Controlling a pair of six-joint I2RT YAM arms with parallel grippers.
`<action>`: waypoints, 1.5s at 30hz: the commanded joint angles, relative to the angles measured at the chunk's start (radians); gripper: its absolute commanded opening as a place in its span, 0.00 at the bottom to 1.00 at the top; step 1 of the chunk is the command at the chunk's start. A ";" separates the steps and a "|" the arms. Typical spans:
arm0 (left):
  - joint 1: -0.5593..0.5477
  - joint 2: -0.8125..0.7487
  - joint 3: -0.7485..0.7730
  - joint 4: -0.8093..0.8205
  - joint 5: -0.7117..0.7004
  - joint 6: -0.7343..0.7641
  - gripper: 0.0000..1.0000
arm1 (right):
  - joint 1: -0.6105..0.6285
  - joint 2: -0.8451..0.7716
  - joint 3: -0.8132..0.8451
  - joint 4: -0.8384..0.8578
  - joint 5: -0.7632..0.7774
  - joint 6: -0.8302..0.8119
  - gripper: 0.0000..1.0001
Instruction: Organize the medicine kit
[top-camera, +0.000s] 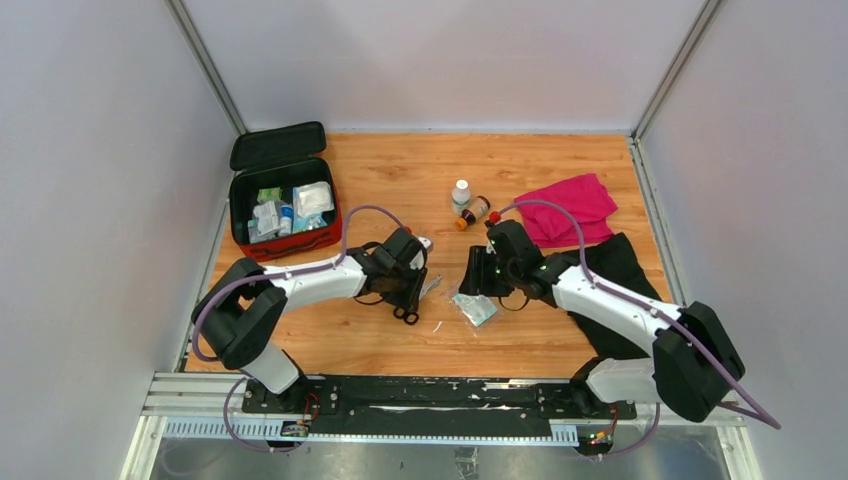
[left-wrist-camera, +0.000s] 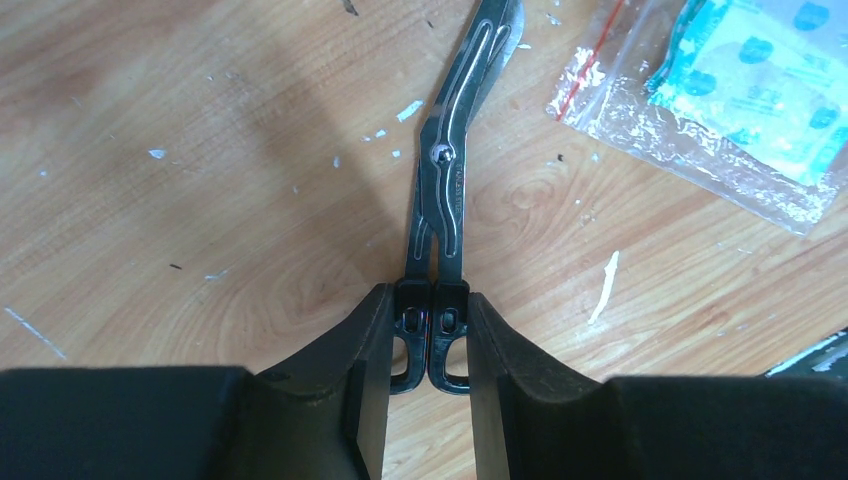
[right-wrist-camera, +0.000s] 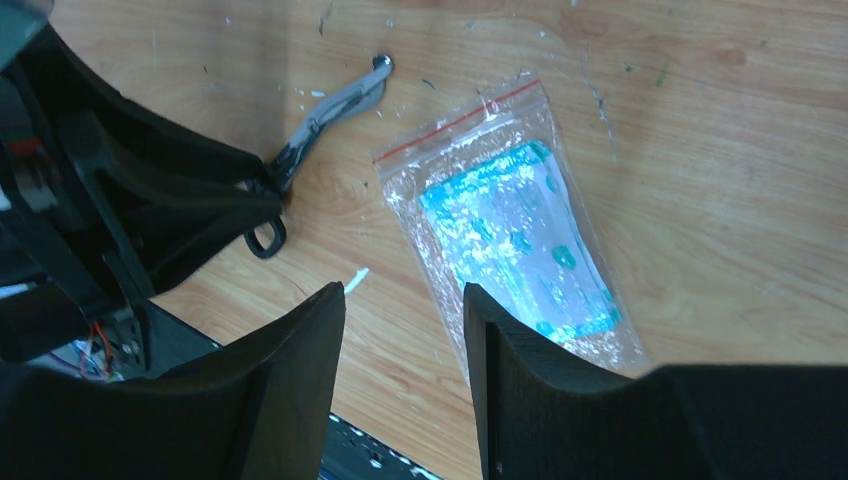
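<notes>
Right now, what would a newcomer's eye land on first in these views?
The left gripper pinching the handles of the scissors, dead centre. Next, the red medicine kit lying open at the far left, packed with supplies, and the clear bag holding a teal packet by the open right gripper.

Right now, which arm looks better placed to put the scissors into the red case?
Left. The left end effector grips the scissors, and the open medicine kit sits nearest that arm; the right end effector hangs open over the plastic pouch.
</notes>
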 joint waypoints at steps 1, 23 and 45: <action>-0.010 -0.017 -0.048 0.014 0.056 -0.036 0.23 | 0.008 0.055 0.040 0.083 0.005 0.127 0.52; -0.010 -0.045 -0.068 0.049 0.118 -0.079 0.22 | 0.044 0.257 -0.012 0.243 -0.130 0.570 0.45; -0.010 -0.030 -0.053 0.037 0.124 -0.072 0.21 | 0.109 0.501 0.040 0.385 -0.224 0.670 0.38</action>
